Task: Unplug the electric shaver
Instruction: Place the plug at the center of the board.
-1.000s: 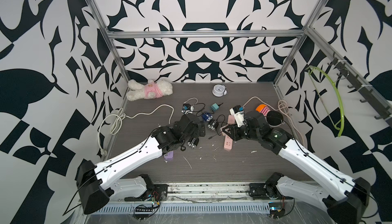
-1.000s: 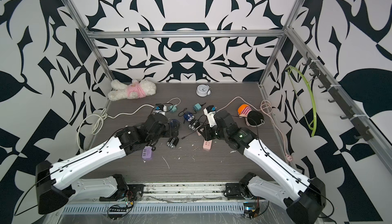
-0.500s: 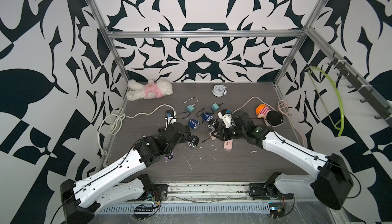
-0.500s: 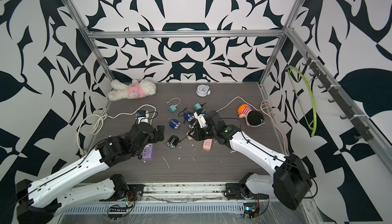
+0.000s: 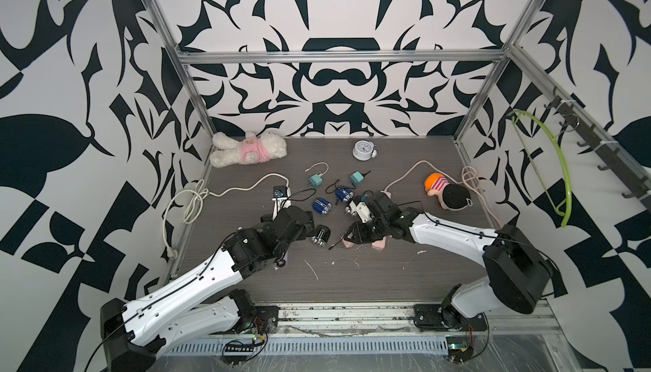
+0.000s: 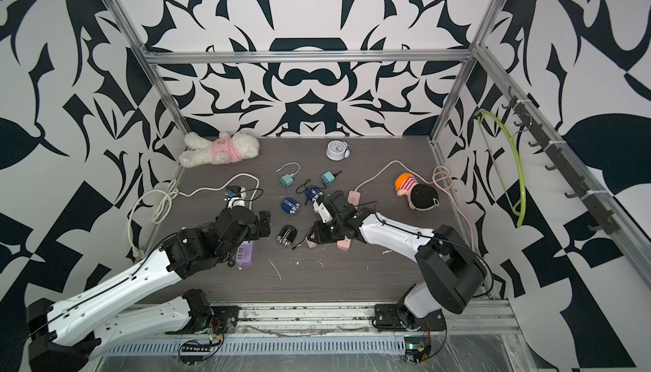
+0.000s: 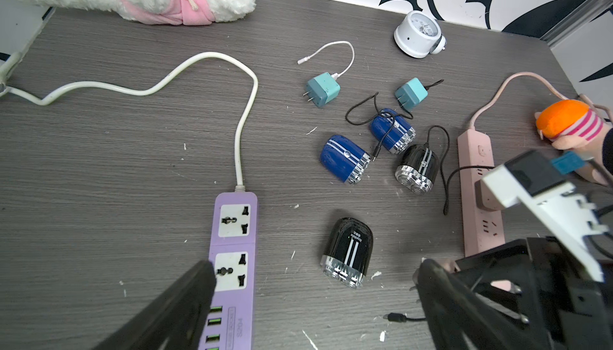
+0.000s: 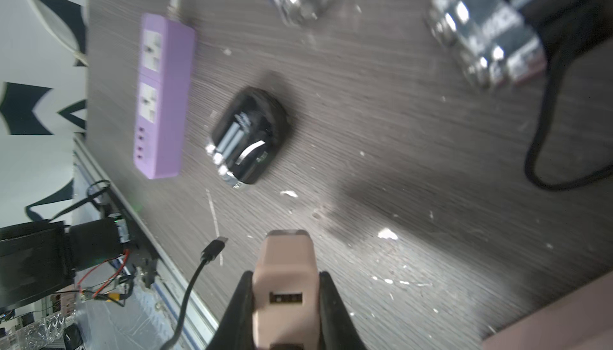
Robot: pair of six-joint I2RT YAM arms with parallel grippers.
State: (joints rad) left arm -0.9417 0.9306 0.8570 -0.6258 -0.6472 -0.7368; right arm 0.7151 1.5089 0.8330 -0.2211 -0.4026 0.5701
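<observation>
A black electric shaver (image 5: 320, 237) (image 6: 287, 236) (image 7: 348, 252) (image 8: 248, 136) lies on its side at mid-table with no cable in it. Just right of it, my right gripper (image 5: 347, 241) (image 8: 285, 275) is shut on a pink charger block (image 8: 285, 285) whose USB port faces the wrist camera and looks empty. A black cable's loose plug (image 8: 215, 244) (image 7: 394, 317) lies beside the block. My left gripper (image 5: 301, 222) (image 7: 315, 285) hangs open to the left of the shaver, above the purple power strip (image 7: 234, 252).
Two blue shavers (image 7: 345, 164) (image 7: 393, 131), a second black shaver (image 7: 418, 169) with its cable, two teal adapters (image 7: 323, 89) and a pink power strip (image 7: 474, 172) crowd the middle. A clock (image 5: 363, 150), a plush bear (image 5: 246, 150) and a doll (image 5: 447, 192) sit further back.
My left arm has drawn back toward the front left, away from the black shaver. My right gripper has moved left and forward with the pink block. The shaver stays put.
</observation>
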